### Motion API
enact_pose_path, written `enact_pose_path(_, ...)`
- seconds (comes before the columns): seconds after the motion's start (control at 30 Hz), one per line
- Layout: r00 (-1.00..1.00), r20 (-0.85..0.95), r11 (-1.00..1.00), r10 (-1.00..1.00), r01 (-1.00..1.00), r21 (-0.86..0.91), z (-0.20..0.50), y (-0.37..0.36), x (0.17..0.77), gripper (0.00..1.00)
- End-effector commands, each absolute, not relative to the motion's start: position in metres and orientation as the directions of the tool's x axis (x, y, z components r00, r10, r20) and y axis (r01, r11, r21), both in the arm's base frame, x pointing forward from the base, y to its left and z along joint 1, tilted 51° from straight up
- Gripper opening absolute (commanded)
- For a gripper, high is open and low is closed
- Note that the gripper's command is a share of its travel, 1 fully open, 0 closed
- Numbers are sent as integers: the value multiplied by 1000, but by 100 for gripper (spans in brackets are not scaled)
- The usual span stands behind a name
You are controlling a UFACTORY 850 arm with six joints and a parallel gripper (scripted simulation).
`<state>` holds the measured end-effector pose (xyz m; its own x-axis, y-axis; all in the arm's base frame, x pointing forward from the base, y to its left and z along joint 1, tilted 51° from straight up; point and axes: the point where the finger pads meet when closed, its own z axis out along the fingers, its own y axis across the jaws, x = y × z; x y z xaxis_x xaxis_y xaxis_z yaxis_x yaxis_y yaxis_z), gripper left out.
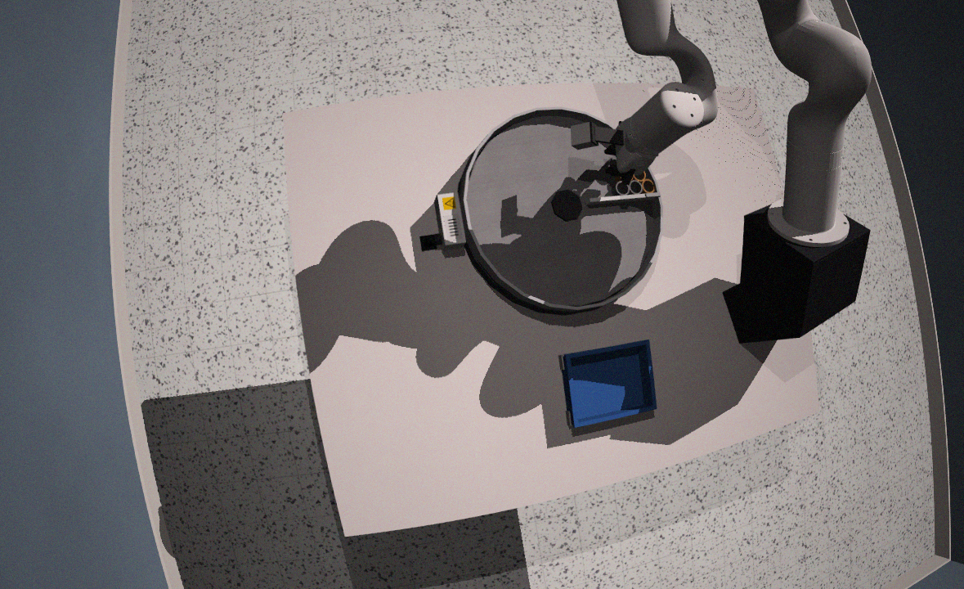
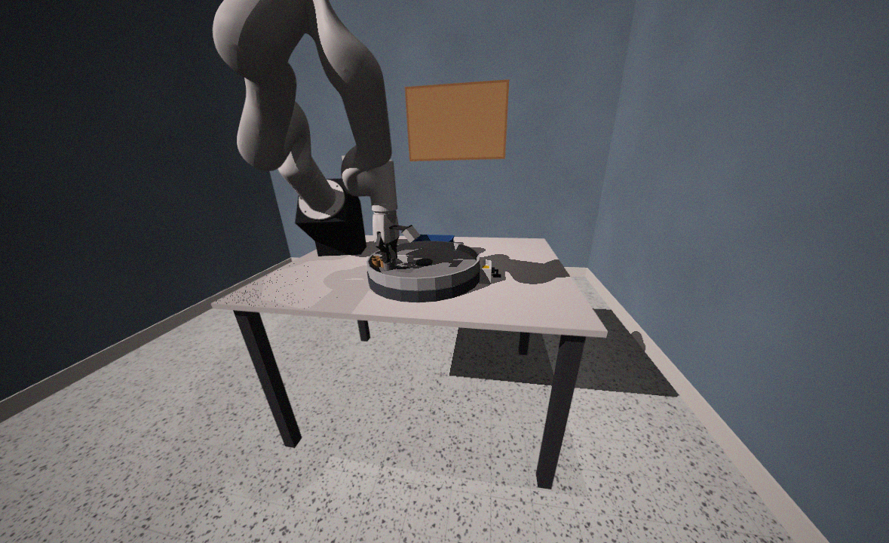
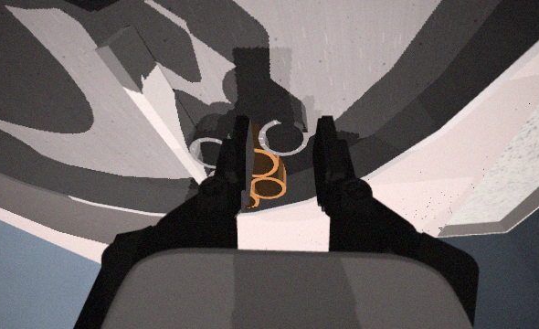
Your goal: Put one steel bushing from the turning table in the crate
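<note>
gripper (image 3: pixel 280 151) over round steel bushing (image 3: pixel 282 138)

The bench (image 1: pixel 411 454) has a pale pinkish-white top and dark legs, over a floor (image 1: pixel 199 241) speckled white and grey. The turning table (image 1: pixel 482 258) is grey with a darker rim. Steel bushings (image 3: pixel 283 138) show silver-grey; the others (image 3: pixel 269 187) are orange. The crate (image 1: pixel 607 381) is blue. The arm (image 1: pixel 822 132) is light grey on a black pedestal (image 1: pixel 770 307); its claw (image 3: pixel 282 151) is black. The walls (image 2: pixel 771 202) are blue-grey, with an orange board (image 2: pixel 456 121).
</note>
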<state>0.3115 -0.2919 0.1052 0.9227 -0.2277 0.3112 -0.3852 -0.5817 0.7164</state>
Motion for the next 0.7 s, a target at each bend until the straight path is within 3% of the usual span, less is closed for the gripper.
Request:
enact_pose_path(0.0,923,312,-582,-227,-385,716,105,-292,312,40)
enact_pose_path(0.67,923,312,-582,-227,-385,716,102,-296,312,40)
